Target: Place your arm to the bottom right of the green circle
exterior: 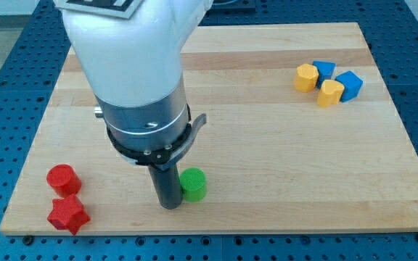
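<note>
Standing at the bottom centre-left of the pale wooden board (267,145): my tip (170,206), the lower end of the straight dark rod (167,185), carrying nothing, having no jaws to open or close. Sitting just to the view's left of the small green cylindrical block (193,184), touching it or very nearly so; not possible to tell which from this angle. Hanging directly above the rod, the grey metal collar (147,127) and bulky white arm housing (125,47), hiding much of the board's upper left.

Lying near the bottom edge of the board, slightly left of the middle: the green circle, its flat top facing up, its left side meeting the rod.

Resting well apart toward the view's left, near the bottom left corner: a red cylindrical block (62,179) and, just below it, a red star-shaped block (67,214), the two close together.

Clustering far off at the view's top right: a yellow faceted block (306,77), a blue block (325,70) just beside it, a second yellow faceted block (331,93) and a second blue block (351,85), all four bunching tightly.

Surrounding the board: a blue perforated table surface (6,80).
</note>
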You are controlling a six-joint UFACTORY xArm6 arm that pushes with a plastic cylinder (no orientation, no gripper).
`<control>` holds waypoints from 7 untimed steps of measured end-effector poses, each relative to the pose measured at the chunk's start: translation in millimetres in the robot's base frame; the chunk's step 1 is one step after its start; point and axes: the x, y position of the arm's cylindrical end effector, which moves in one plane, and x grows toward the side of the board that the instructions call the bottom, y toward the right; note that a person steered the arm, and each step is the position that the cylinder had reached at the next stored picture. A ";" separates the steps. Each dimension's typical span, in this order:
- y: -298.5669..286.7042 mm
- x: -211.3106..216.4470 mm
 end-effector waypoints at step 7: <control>94.1 23.5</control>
